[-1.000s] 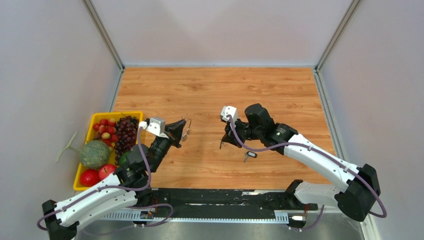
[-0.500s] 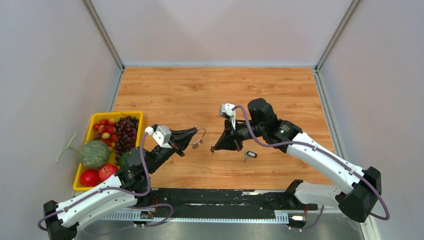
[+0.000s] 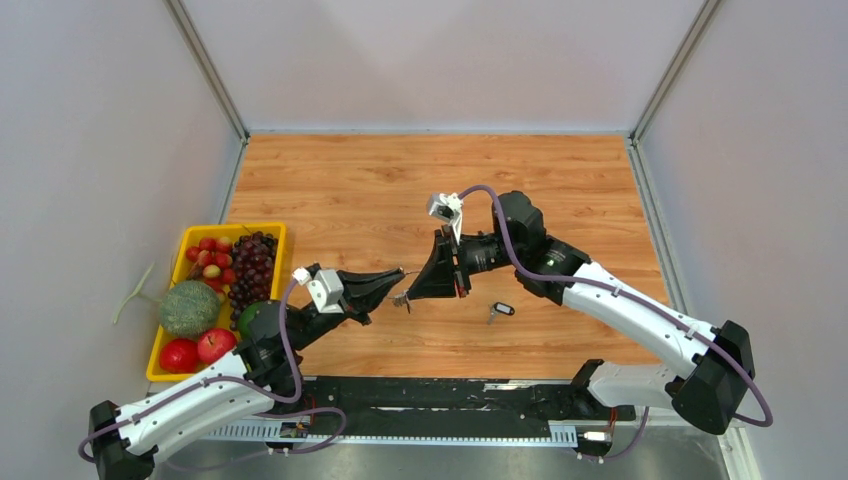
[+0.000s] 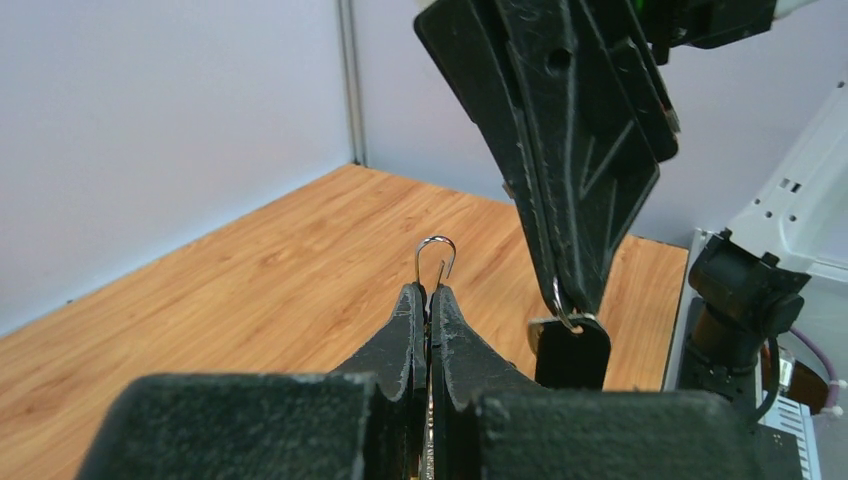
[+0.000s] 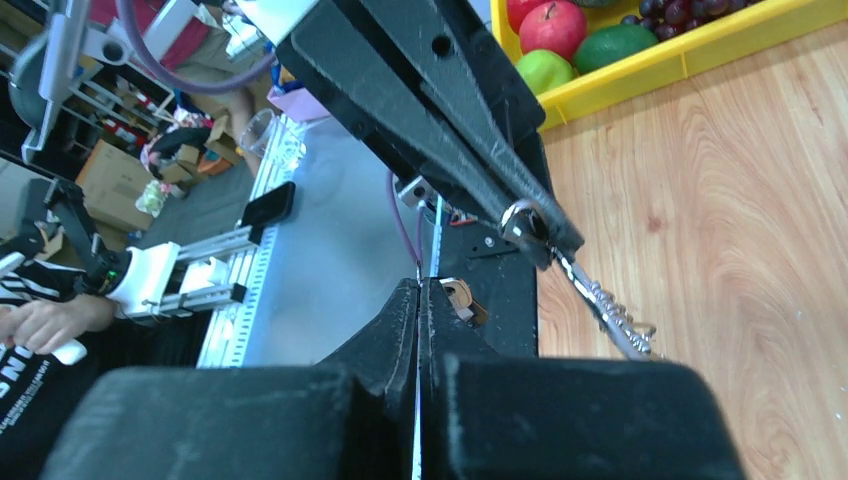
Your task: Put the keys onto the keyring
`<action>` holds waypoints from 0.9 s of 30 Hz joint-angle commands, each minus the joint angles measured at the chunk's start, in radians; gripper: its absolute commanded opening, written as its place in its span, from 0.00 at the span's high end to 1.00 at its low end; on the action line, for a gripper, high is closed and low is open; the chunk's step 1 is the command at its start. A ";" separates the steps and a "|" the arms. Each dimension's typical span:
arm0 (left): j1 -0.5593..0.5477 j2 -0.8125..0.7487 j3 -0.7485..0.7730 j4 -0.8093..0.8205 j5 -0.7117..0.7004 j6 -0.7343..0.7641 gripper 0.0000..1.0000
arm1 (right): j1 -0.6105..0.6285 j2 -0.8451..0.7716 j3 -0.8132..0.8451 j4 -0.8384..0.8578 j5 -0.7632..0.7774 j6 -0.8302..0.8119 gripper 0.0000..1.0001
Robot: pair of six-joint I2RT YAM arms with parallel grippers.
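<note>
My left gripper (image 3: 393, 276) is shut on the keyring (image 4: 436, 240), a thin silver wire whose open hooked end sticks up past the fingertips (image 4: 410, 300). Small silver keys (image 5: 605, 300) hang from the ring below the left gripper (image 5: 545, 235). My right gripper (image 3: 418, 290) is shut on one black-headed key (image 4: 572, 355), which dangles from its tips just right of the hook, close to it but apart. The right gripper's jaws (image 5: 420, 290) are pressed together. A second black-headed key (image 3: 500, 309) lies on the wooden table right of both grippers.
A yellow basket (image 3: 230, 227) of fruit stands at the table's left edge, holding grapes (image 3: 255, 265), a green melon (image 3: 188, 307) and apples (image 3: 196, 347). Grey walls close the left, far and right sides. A black rail runs along the near edge (image 3: 450, 390).
Both arms swung toward the middle. The left gripper carried the keyring right and nearer, the right gripper brought its key left, and their tips now almost meet.
</note>
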 commanded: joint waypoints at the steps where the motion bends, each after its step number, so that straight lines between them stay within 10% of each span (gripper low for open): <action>1: 0.003 -0.022 -0.026 0.131 0.091 0.029 1.00 | 0.008 -0.010 -0.010 0.148 -0.017 0.131 1.00; 27: -0.017 -0.023 -0.097 0.306 0.185 0.053 1.00 | 0.031 -0.051 -0.085 0.315 0.008 0.287 1.00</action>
